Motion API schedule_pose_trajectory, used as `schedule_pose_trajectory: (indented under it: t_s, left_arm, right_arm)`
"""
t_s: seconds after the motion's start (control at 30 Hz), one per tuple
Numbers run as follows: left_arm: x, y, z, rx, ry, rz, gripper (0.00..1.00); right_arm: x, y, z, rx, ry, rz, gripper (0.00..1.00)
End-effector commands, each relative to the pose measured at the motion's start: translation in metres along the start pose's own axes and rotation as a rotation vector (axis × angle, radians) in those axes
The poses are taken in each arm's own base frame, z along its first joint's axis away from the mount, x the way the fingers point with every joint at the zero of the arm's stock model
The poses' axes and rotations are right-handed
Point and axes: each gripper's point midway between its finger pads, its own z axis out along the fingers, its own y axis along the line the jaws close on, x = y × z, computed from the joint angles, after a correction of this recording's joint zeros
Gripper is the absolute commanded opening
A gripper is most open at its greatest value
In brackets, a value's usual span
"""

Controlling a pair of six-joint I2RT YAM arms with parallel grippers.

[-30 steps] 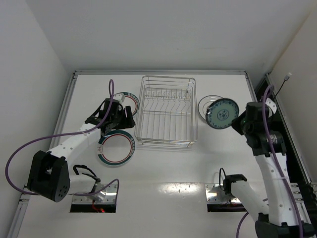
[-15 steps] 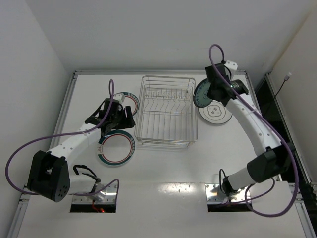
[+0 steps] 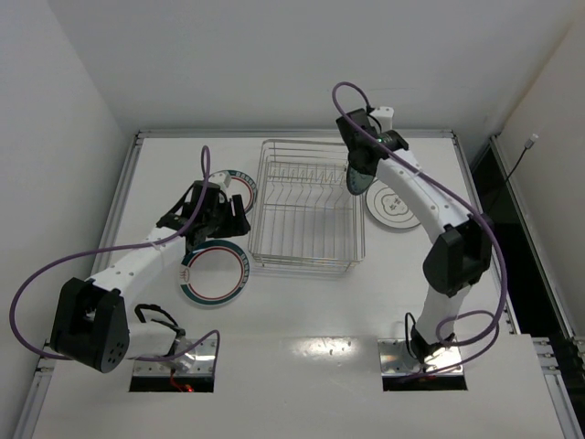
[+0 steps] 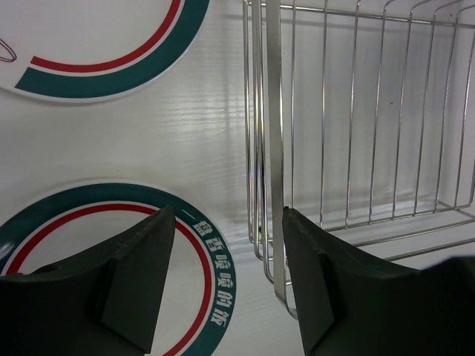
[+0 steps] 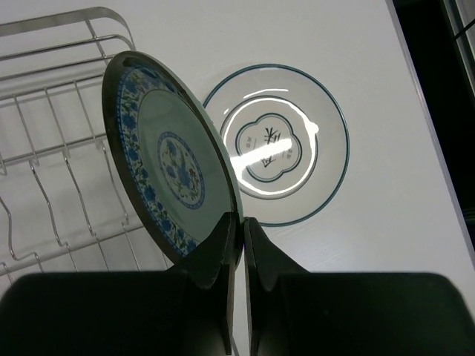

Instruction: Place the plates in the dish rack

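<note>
My right gripper (image 5: 242, 222) is shut on the rim of the teal-blue patterned plate (image 5: 167, 159) and holds it on edge over the right end of the silver wire dish rack (image 3: 309, 206); in the top view the plate (image 3: 357, 174) is seen edge-on. The white plate with a thin dark rim (image 5: 276, 142) lies flat on the table right of the rack. My left gripper (image 4: 228, 274) is open and empty, low over the near green-and-red ringed plate (image 4: 211, 259), beside the rack's left wall (image 4: 271, 133). The second ringed plate (image 4: 111, 52) lies beyond it.
The rack's upright divider prongs (image 3: 306, 176) stand in a row across its far half, with no plates in them. A raised rail (image 3: 292, 133) borders the table's far edge and the walls stand close on both sides.
My right arm has swung left with the teal-blue plate, from right of the dark-rimmed plate to over the rack's right end, turning it on edge. The left arm has not moved.
</note>
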Motion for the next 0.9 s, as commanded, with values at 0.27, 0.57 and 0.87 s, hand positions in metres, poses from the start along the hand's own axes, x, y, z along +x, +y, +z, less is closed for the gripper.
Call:
schedule_pose_trajectory:
  t_s: [0.27, 0.57, 0.87]
  left_arm:
    - [-0.020, -0.012, -0.004, 0.035, -0.050, 0.021, 0.57]
    - [-0.020, -0.012, -0.004, 0.035, -0.050, 0.021, 0.57]
    - [-0.020, -0.012, -0.004, 0.035, -0.050, 0.021, 0.57]
  right_arm:
    - [0.009, 0.031, 0.011, 0.123, -0.040, -0.192, 0.00]
    - [0.004, 0.029, -0.021, 0.054, -0.069, -0.120, 0.18]
    - [-0.005, -0.059, -0.048, -0.059, -0.106, 0.159, 0.39]
